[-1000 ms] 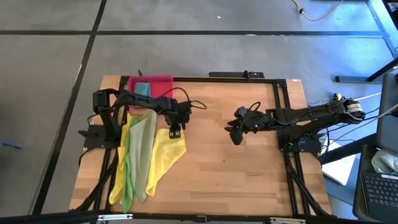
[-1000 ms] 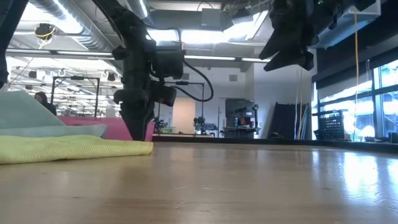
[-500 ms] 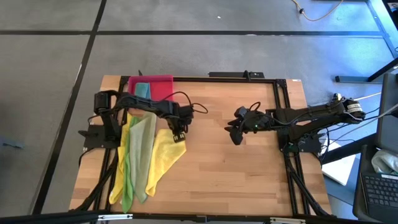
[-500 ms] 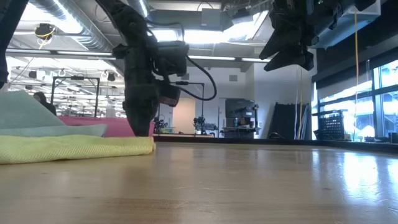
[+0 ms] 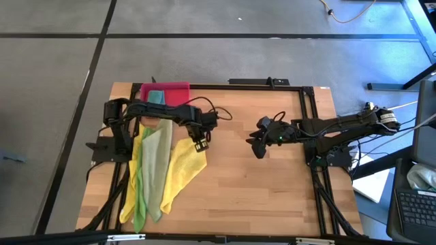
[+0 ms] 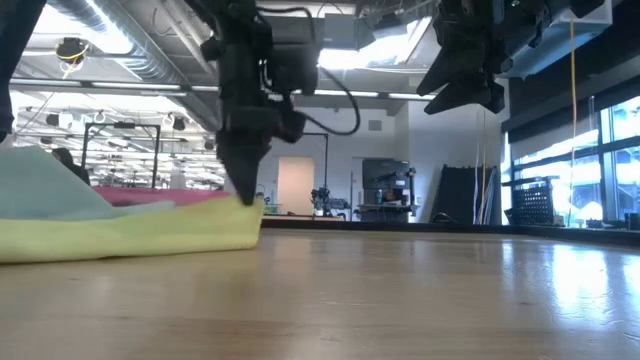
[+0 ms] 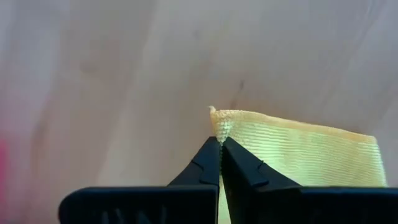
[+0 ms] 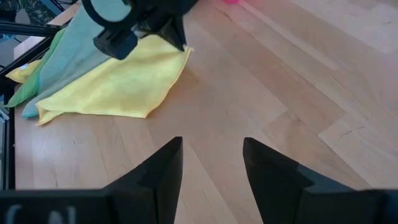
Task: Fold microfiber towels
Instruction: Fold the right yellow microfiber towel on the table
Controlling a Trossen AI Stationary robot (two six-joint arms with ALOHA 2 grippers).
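Towels lie in a loose heap on the left part of the desk [image 5: 272,190]: the top yellow towel [image 5: 180,163] is spread toward the middle, with the pale olive-green towel [image 5: 155,163], the bright green towel [image 5: 139,197] and a second yellow towel [image 5: 129,184] overlapping beside and under it, and the teal towel [image 5: 157,98] on the pink-red tray [image 5: 178,92] at the far edge. The left gripper [image 5: 201,144] has its jaws pinched tight on the near-centre corner of the top yellow towel; in the left wrist view only a small tip of fabric shows between the closed fingertips [image 7: 211,158], and in the low view that corner sits just raised off the wood.

Judging from so thin a bite, the main risk is that the corner slips free once the arm pulls, since microfiber is soft and offers little to grip. A second risk is drag: the yellow towel overlaps the olive one, so a pull across the desk may carry neighbours along and tangle the pile. A lift that is too low could also crumple the cloth rather than lay a clean fold.

The right gripper [image 5: 259,146] hangs above the desk centre, well apart from the towels, jaws apart and holding nothing [image 8: 211,162].
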